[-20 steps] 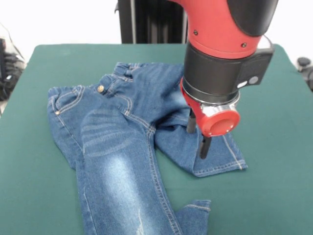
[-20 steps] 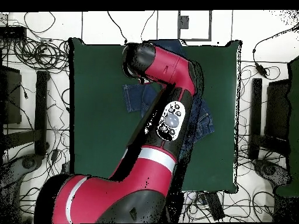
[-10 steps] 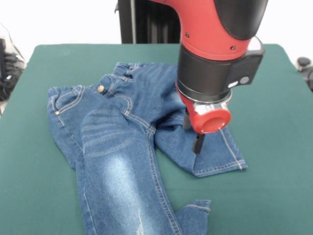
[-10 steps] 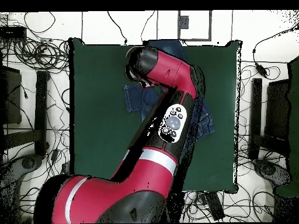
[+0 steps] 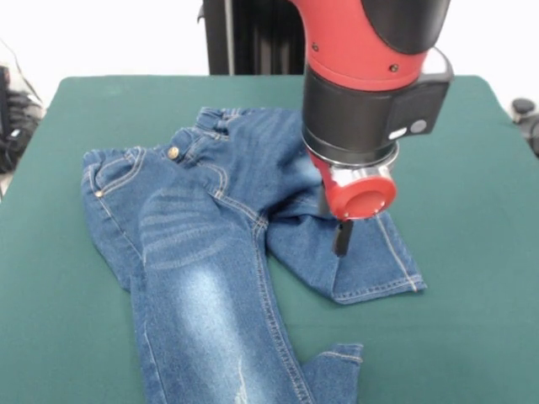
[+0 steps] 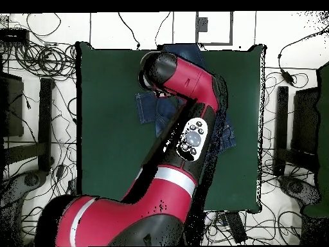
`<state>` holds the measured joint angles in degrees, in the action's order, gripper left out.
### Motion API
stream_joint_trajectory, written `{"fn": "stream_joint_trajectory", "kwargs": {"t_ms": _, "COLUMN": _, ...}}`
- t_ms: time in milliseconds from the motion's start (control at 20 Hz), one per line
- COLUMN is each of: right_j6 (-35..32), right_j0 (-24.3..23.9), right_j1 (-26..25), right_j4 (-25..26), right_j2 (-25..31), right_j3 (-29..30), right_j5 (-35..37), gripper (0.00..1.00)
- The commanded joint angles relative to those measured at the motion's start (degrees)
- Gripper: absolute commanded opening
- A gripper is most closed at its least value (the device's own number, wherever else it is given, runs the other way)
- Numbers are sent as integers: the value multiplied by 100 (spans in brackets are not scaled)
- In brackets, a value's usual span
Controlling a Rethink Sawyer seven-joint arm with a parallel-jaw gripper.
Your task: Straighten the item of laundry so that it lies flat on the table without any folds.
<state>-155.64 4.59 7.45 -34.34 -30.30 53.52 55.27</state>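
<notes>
The blue denim jeans [image 5: 202,244] lie on the green table [image 5: 472,252], waistband and brass button towards the far left. One leg runs down to the near edge, its end turned over. The other leg is folded across to the right, its hem right of the middle. My gripper [image 5: 333,223] hangs over that folded leg, with its fingers apart, well above the cloth and holding nothing. In the overhead view the arm hides the gripper and most of the jeans [image 6: 146,106] on the table [image 6: 106,128].
The black pedestal [image 5: 253,38] stands behind the table's far edge. Dark equipment sits off the left edge [image 5: 13,118] and off the right edge [image 5: 526,114]. Cables [image 6: 38,61] cover the floor around the table.
The gripper has shifted a little towards the far edge over the folded leg. The jeans have not moved.
</notes>
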Motion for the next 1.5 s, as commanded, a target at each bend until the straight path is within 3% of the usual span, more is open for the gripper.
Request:
{"fn": "stream_joint_trajectory", "kwargs": {"t_ms": 50, "right_j6": -1670, "right_j0": 241, "right_j1": 52, "right_j4": -611, "right_j2": 972, "right_j3": 720, "right_j5": -344, "gripper": 100}}
{"fn": "stream_joint_trajectory", "kwargs": {"t_ms": 750, "right_j6": -1624, "right_j0": 270, "right_j1": -421, "right_j4": -856, "right_j2": 887, "right_j3": 451, "right_j5": -647, "gripper": 100}}
{"fn": "stream_joint_trajectory", "kwargs": {"t_ms": 1500, "right_j6": -1019, "right_j0": 172, "right_j1": -417, "right_j4": -743, "right_j2": 1093, "right_j3": 1092, "right_j5": -961, "gripper": 100}}
